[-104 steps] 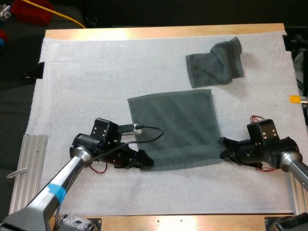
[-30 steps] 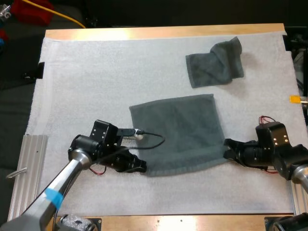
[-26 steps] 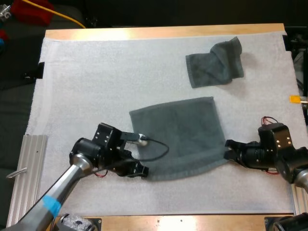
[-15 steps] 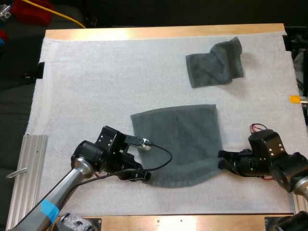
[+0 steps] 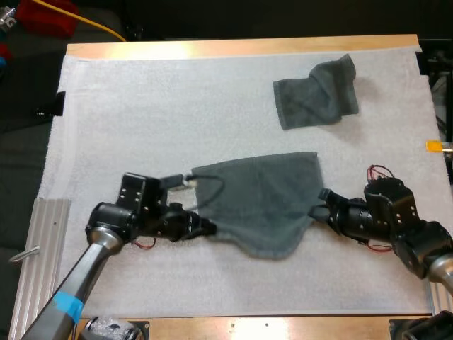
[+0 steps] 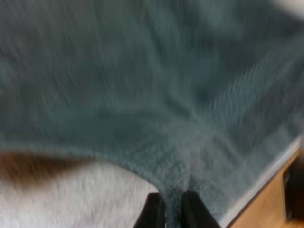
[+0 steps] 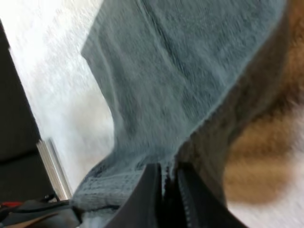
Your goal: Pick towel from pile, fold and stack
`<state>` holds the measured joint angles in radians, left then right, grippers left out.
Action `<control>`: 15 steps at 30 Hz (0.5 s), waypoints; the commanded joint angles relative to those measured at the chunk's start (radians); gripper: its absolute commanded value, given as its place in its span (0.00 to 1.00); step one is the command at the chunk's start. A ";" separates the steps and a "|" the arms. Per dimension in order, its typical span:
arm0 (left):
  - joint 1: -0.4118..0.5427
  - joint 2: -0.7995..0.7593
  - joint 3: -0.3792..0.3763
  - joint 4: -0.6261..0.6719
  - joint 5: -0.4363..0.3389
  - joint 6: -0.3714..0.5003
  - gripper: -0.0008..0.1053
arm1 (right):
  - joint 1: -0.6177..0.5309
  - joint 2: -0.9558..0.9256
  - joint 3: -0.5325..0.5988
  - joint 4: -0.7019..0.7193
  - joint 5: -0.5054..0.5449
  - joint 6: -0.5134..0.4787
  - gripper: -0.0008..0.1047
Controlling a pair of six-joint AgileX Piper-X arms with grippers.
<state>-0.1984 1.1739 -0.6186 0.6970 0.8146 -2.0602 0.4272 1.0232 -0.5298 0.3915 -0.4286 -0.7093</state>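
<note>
Bright, even light falls from above on the white mat point(image 5: 141, 106), which is nearly washed out to the left of the spread towel point(image 5: 265, 198). The spread towel's lifted near edge throws only a faint, soft shadow. The crumpled towel point(image 5: 315, 92) beyond it has a thin, soft one too. Past the worktop point(image 5: 241, 47), on the far side from the spread towel, nearly all is dark.

In the left wrist view the spread towel is smeared, its weave in streaks, with a blurred brown patch under its edge. In the right wrist view the white mat beside the spread towel glares pure white, and an out-of-focus brown patch lies on the spread towel's other side.
</note>
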 commanded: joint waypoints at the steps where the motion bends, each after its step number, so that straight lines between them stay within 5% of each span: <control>1: 0.016 0.002 -0.007 -0.036 0.033 -0.029 0.01 | -0.006 0.025 -0.001 -0.047 -0.016 0.022 0.01; 15: 0.146 0.199 -0.007 -0.316 0.135 -0.225 0.01 | -0.016 0.268 -0.003 -0.429 0.008 0.218 0.01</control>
<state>-0.0539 1.3760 -0.6207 0.4041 0.9342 -2.2722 0.4175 1.2913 -0.5298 -0.0147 -0.4214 -0.4935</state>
